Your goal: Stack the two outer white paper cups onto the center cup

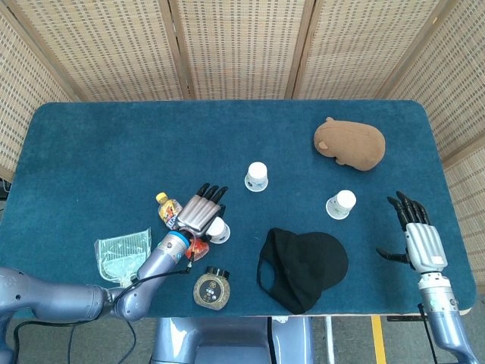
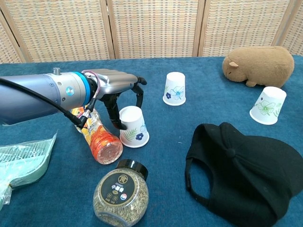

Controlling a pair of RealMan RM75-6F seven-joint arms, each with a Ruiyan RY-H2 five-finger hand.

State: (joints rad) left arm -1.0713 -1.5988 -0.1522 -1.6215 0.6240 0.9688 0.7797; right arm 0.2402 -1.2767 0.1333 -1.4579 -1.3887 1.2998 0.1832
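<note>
Three white floral paper cups stand upside down on the blue table. The left cup (image 1: 220,230) (image 2: 134,127) stands straight. My left hand (image 1: 201,212) (image 2: 116,87) arches over it, with the thumb touching its left side and the fingers curved down past its far top edge. The centre cup (image 1: 257,176) (image 2: 174,88) and the right cup (image 1: 341,204) (image 2: 268,105) stand untouched. Near the table's right edge my right hand (image 1: 417,235) hovers with fingers spread, holding nothing. The chest view does not show that hand.
An orange drink bottle (image 1: 165,205) (image 2: 97,139) lies just left of the left cup, under my left wrist. A seed jar (image 1: 211,287) (image 2: 120,192) stands in front. A black cap (image 1: 303,262) (image 2: 241,170), brown plush (image 1: 350,142) (image 2: 260,66) and green packet (image 1: 117,250) (image 2: 21,161) also lie about.
</note>
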